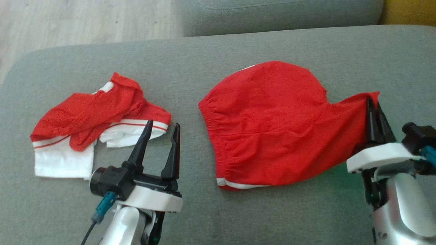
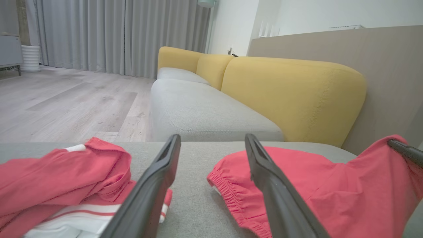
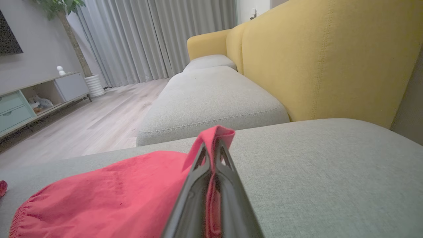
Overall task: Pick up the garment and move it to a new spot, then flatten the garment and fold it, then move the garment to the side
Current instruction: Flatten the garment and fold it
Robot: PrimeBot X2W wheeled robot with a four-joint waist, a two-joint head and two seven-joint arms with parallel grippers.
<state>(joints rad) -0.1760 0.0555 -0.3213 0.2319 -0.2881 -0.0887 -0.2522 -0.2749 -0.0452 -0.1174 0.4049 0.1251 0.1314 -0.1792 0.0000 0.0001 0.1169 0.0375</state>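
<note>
The shorts (image 1: 272, 126) are red with a thin white stripe. The other cloth (image 1: 85, 119) is red and white. The couch seat (image 1: 218, 214) is grey — its back (image 2: 290, 96) yellow.

A home living room: yellow-backed sofa (image 3: 330, 59), long curtains (image 3: 148, 39), media cabinet (image 3: 19, 105)

Matt red cloth garment (image 1: 272, 126), coarse-woven grey cushion (image 1: 204, 61)
</note>
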